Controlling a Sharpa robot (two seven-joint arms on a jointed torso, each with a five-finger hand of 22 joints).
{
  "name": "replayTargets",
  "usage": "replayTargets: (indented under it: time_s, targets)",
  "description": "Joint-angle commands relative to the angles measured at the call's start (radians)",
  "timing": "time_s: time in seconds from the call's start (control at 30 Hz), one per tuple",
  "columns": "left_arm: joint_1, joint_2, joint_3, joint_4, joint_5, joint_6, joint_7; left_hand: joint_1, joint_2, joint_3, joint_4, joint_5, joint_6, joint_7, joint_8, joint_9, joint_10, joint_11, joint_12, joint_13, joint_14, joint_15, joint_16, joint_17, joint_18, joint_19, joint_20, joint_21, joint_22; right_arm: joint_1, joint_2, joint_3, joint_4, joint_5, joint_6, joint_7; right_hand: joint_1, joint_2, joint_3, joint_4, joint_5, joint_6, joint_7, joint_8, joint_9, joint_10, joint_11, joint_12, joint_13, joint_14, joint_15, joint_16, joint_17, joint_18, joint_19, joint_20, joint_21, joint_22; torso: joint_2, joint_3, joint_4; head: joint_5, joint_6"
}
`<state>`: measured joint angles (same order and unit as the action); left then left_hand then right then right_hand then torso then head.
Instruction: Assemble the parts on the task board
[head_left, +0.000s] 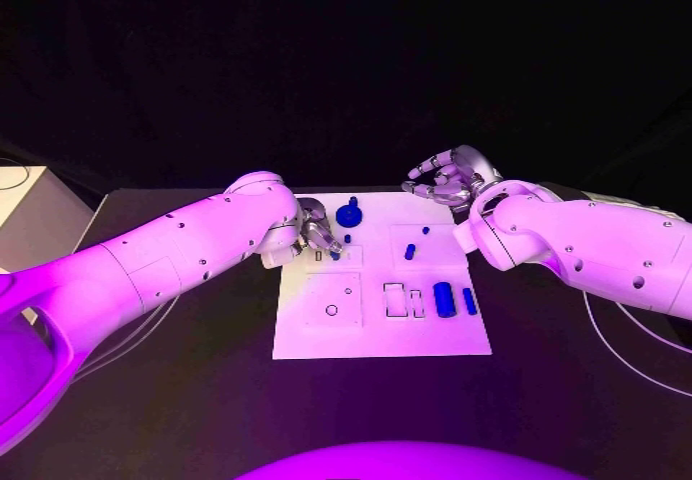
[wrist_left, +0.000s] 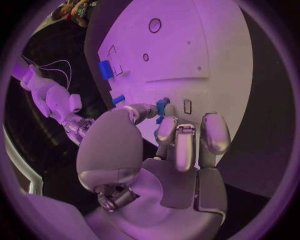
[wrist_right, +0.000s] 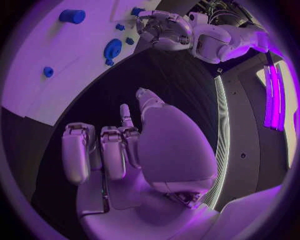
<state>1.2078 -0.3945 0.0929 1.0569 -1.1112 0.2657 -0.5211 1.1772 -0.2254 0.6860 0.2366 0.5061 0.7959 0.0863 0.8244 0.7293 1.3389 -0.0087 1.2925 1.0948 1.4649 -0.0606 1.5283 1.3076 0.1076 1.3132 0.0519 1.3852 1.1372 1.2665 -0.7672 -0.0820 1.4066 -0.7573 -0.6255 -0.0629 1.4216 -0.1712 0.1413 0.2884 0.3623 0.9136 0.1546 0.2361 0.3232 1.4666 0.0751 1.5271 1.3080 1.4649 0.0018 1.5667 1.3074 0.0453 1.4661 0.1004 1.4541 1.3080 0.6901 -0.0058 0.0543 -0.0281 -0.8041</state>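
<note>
Left hand (head_left: 317, 232) pinches a blue part (wrist_left: 162, 106); right hand (head_left: 451, 177) curled, holding nothing.

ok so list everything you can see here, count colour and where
task board: one, white, middle of the black table
table: one, black, under the board
round part with a knob: one, blue, far edge of the board, beside the left hand
small pegs: two, blue, mid board, nearer the right arm
cylinders: two, blue, side by side by the rectangular slots on the board's right side
small part: one, blue, at the left hand's fingertips; whether it is gripped is unclear
left hand: silver, over the board's far left part
right hand: silver, fingers curled, holding nothing, beyond the board's far edge
</note>
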Motion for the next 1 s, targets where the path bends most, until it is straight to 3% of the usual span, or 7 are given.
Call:
replayTargets:
  time_s: [0.03, 0.37, 1.0]
  targets:
    - [-0.004, 0.006, -0.007, 0.003, 0.002, 0.052, 0.002, -0.003, 0.011, 0.213, -0.222, 0.007, 0.012, -0.013, 0.002, -0.001, 0.006, 0.002, 0.001, 0.000, 0.082, -0.006, 0.003, 0.179, -0.015, -0.003, -0.007, 0.004, 0.000, -0.001, 0.000, 0.000, 0.001, -0.006, 0.010, 0.008, -0.005, 0.001, 0.006, -0.001, 0.005, -0.005, 0.001, 0.003, 0.001, 0.050, -0.003, -0.002, 0.214, 0.101, -0.006, -0.003, 0.243, -0.011, 0.054, -0.005, -0.007, 0.144, 0.000, 0.0003, 0.0009, -0.001, -0.004]
    - [-0.004, 0.004, -0.017, 0.008, -0.001, 0.062, 0.002, -0.005, 0.010, 0.213, -0.224, 0.013, 0.014, -0.014, 0.002, 0.001, 0.005, 0.001, -0.001, -0.003, 0.083, -0.006, 0.003, 0.181, -0.015, -0.002, -0.007, 0.005, 0.002, -0.001, 0.001, 0.000, 0.000, -0.006, 0.010, 0.008, -0.005, 0.001, 0.006, -0.001, 0.005, -0.005, 0.001, 0.003, 0.001, 0.050, -0.003, -0.002, 0.214, 0.101, -0.006, -0.003, 0.243, -0.011, 0.054, -0.005, -0.007, 0.144, -0.001, -0.0004, 0.0013, -0.003, -0.008]
    - [-0.004, 0.016, -0.018, -0.007, -0.001, 0.005, 0.006, -0.013, 0.012, 0.211, -0.227, 0.026, 0.019, -0.015, 0.000, 0.007, 0.011, 0.000, 0.002, 0.004, 0.082, -0.008, 0.002, 0.178, -0.015, -0.001, -0.008, 0.007, 0.005, -0.002, 0.002, 0.000, 0.000, -0.006, 0.010, 0.009, -0.005, 0.001, 0.006, -0.001, 0.005, -0.005, 0.001, 0.003, 0.001, 0.050, -0.003, -0.002, 0.214, 0.101, -0.006, -0.003, 0.243, -0.011, 0.054, -0.005, -0.007, 0.144, 0.000, -0.0001, 0.0012, -0.001, -0.006]
